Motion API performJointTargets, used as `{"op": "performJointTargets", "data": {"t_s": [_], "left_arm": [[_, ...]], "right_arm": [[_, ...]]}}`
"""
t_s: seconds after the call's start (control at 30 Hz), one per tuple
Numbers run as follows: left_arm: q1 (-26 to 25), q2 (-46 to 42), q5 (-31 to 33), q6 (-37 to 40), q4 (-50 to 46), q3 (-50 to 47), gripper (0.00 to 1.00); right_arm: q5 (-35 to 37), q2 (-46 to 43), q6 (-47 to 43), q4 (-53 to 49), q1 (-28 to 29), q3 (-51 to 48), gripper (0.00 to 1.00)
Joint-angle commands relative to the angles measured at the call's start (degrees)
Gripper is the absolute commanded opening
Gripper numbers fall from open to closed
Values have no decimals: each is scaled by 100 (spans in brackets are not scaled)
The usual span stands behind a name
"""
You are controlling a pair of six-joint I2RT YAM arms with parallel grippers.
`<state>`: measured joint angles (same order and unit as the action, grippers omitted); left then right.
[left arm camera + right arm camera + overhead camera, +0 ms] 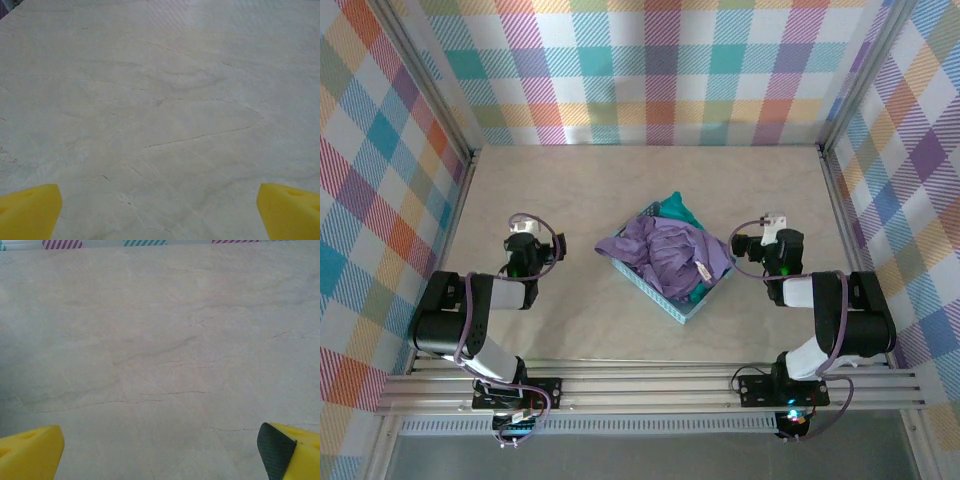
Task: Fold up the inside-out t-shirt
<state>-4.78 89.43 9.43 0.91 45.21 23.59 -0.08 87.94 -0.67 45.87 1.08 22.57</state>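
Inside-out t-shirt [665, 252] — crumpled in basket [645, 290] | teal garment [677, 208] w/ it, far side

The lavender t-shirt [665, 250] lies bunched in the blue basket [655, 298]; a teal garment [677, 208] shows at its far corner.

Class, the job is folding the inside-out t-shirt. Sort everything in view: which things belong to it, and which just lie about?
Job: purple t-shirt, left gripper, right gripper, both open.
Lying about: teal garment, blue basket holding both garments.

My fingertips [30, 212] are yellow, the t-shirt [665, 250] lavender, the other garment [677, 208] teal, the basket [655, 295] light blue, the desk [620, 180] veined beige.
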Motion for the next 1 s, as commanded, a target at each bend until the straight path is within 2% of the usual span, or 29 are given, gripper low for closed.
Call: {"op": "performJointTargets", "data": {"t_s": [0.0,0.97], "left_arm": [[56,29,-98,-25,168,14,100],[56,19,-97,-29,169,18,100]], "right_arm": [[-115,2,67,177,-32,90,100],[-221,8,94,134,-97,125,100]]}}
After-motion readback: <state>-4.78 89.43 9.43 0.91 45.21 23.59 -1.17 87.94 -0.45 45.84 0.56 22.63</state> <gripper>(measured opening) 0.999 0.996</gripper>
